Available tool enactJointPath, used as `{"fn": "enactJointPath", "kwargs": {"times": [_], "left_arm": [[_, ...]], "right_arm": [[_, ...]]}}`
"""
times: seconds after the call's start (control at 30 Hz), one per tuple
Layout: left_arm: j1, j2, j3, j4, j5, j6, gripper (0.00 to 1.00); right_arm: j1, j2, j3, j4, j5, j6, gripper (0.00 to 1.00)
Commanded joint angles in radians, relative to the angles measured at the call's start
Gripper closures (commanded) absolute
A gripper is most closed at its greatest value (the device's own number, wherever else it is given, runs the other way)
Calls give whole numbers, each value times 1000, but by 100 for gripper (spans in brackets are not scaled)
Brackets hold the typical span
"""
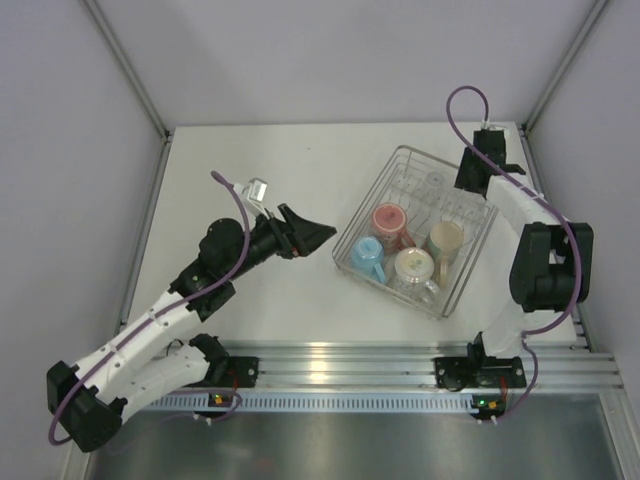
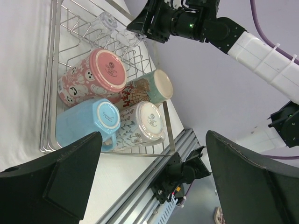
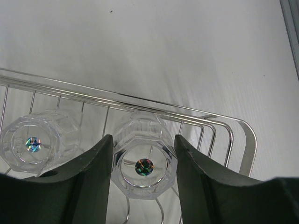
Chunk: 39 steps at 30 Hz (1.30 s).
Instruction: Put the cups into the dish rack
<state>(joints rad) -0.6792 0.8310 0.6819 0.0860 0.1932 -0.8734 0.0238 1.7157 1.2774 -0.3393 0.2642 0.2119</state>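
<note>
The silver wire dish rack (image 1: 470, 268) stands right of centre. In it lie a pink cup (image 1: 392, 222), a light blue cup (image 1: 367, 255), a cream patterned cup (image 1: 413, 268) and a green patterned cup with a tan base (image 1: 446, 240). My right gripper (image 1: 472, 180) is at the rack's far right corner. In the right wrist view its fingers (image 3: 93, 172) press both sides of an upside-down clear glass (image 3: 145, 161) inside the rack (image 3: 233, 126). A second clear glass (image 3: 32, 144) stands beside it. My left gripper (image 1: 312, 236) is open and empty, left of the rack, and faces the cups (image 2: 107, 70).
An aluminium rail (image 1: 340, 360) runs along the table's near edge, also in the left wrist view (image 2: 140, 196). Grey enclosure walls and frame posts (image 1: 125, 65) close in the table on three sides. The right arm (image 1: 545, 260) stands just right of the rack.
</note>
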Motion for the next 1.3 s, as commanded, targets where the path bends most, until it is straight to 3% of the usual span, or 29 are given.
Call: {"fn": "enactJointPath", "kwargs": {"times": [0.0,0.2,0.43,0.77,0.97,1.13,1.27], "left_arm": [[-3,17,56,15,18,-16,2],[-3,39,67,26,40,-41,2],[-5,10,59,26,37,-38,3],[-5,0,61,26,37,-35,3],[-5,-4,114,-43,-7,68,3],[-5,13,269,-262,-139,236,2],[-5,19,350,-340,-186,323,2]], "right_arm": [[-7,-54,31,-44,-2,4,71],[-8,-27,54,-79,-11,6,67],[-8,-15,45,-59,-11,12,46],[-10,-41,82,-104,3,6,37],[-7,-158,158,-207,-19,-6,33],[-7,-358,114,-202,-181,18,0],[-2,-510,33,-159,-379,46,1]]}}
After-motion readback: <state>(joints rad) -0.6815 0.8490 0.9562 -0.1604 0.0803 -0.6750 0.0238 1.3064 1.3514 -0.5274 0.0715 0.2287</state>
